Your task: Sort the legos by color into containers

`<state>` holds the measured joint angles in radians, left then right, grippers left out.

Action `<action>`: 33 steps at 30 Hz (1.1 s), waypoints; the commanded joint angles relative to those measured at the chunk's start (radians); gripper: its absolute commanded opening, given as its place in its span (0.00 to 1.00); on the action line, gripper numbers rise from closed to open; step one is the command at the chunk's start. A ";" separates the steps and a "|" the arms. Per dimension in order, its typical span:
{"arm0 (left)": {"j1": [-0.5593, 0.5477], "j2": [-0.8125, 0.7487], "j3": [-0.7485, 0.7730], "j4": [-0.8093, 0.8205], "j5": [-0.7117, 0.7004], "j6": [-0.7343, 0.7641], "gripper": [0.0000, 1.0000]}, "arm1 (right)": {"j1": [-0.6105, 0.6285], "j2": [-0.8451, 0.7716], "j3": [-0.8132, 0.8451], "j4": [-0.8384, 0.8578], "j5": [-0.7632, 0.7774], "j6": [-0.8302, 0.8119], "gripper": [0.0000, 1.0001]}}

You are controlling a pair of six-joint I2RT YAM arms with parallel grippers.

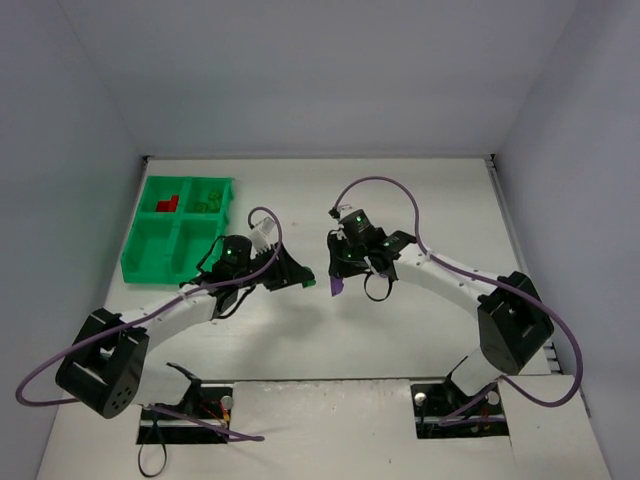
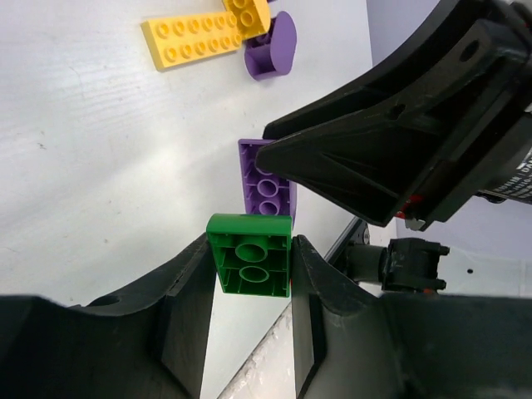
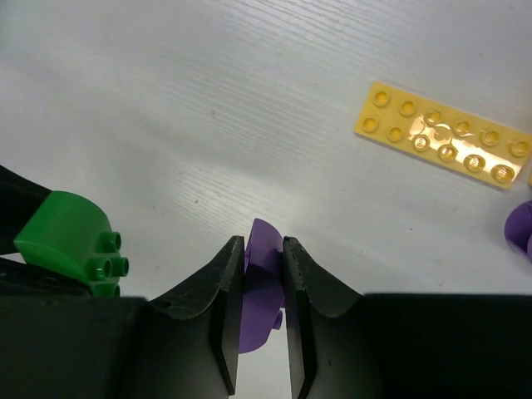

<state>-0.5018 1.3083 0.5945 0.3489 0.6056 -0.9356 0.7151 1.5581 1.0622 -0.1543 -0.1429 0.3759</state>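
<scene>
Left jaws are clamped on a green brick [image 2: 250, 266]. The left wrist camera has it wedged squarely between the two black jaws, hollow underside toward the lens. The right wrist view catches the same brick at its left edge, showing a rounded back and studs pointing sideways, with part of it cut off by dark gear.

The right jaws are shut tight on a purple brick [image 3: 262, 283], and only a narrow slice shows between them; the rest is hidden. The two bricks hang close together near the middle of the white bench [image 1: 400, 200]. Whether they actually touch I can't quite tell: from the left wrist the purple one sits just behind the green, half covered by the black body of the right jaws. From overhead both are mere specks under the wrists.

On the bench beyond lies a long yellow plate [image 3: 445, 137]. A second yellow brick [image 2: 249, 12] touches its end and is chopped by the top of the frame. A rounded purple piece [image 2: 273, 48] lies just beside them. None of the three can be made out from overhead.

Far left, well apart from the jaws, sits the green tray [image 1: 150, 250]. There are red bricks [image 1: 167, 205] in its far-left compartment and green bricks [image 1: 208, 200] in the far-right — too small to count.
</scene>
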 commanded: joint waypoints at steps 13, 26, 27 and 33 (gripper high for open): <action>0.115 -0.092 0.039 -0.079 -0.082 -0.011 0.00 | -0.014 -0.018 0.001 0.002 0.060 -0.011 0.00; 0.446 0.046 0.634 -0.737 -0.343 0.302 0.00 | -0.003 0.025 0.021 0.013 0.057 -0.028 0.00; 0.466 0.112 0.674 -0.749 -0.352 0.307 0.00 | -0.002 0.028 0.028 0.016 0.054 -0.028 0.00; 0.563 0.407 0.977 -0.830 -0.406 0.348 0.00 | 0.006 0.069 0.050 0.025 0.052 -0.037 0.00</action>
<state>0.0433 1.6108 1.4757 -0.3904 0.2401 -0.6453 0.7105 1.6165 1.0645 -0.1608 -0.1040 0.3553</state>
